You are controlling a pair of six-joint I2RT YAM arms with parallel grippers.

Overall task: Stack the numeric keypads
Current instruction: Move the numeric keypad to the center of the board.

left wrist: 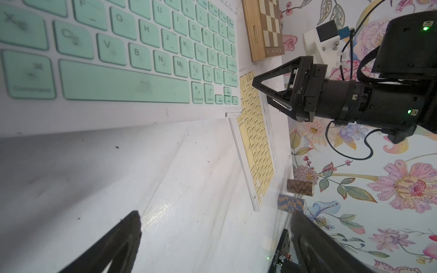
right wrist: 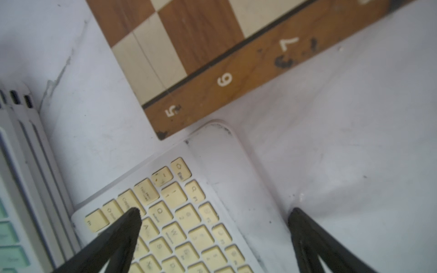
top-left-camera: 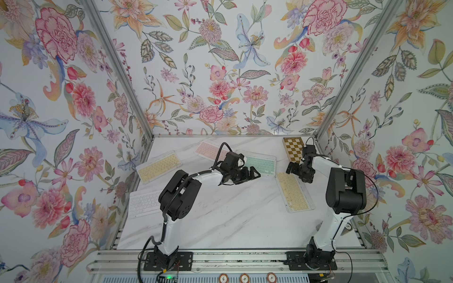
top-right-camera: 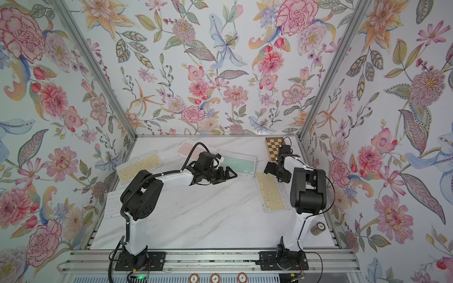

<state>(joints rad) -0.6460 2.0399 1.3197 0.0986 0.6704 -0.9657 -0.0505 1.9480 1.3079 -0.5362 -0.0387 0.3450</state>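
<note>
Right fingers [right wrist: 123,227] spread empty over yellow keypad [right wrist: 189,212], left fingers [left wrist: 118,236] spread empty near mint keypad [left wrist: 123,80]

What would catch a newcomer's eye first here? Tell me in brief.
The loud floral wallpaper on all three walls dominates. On the white marble table lie scattered pastel keypads, a mint keypad at the middle rear, with a wooden chessboard in the far right corner. The left tool and right tool hang open near them.
</note>
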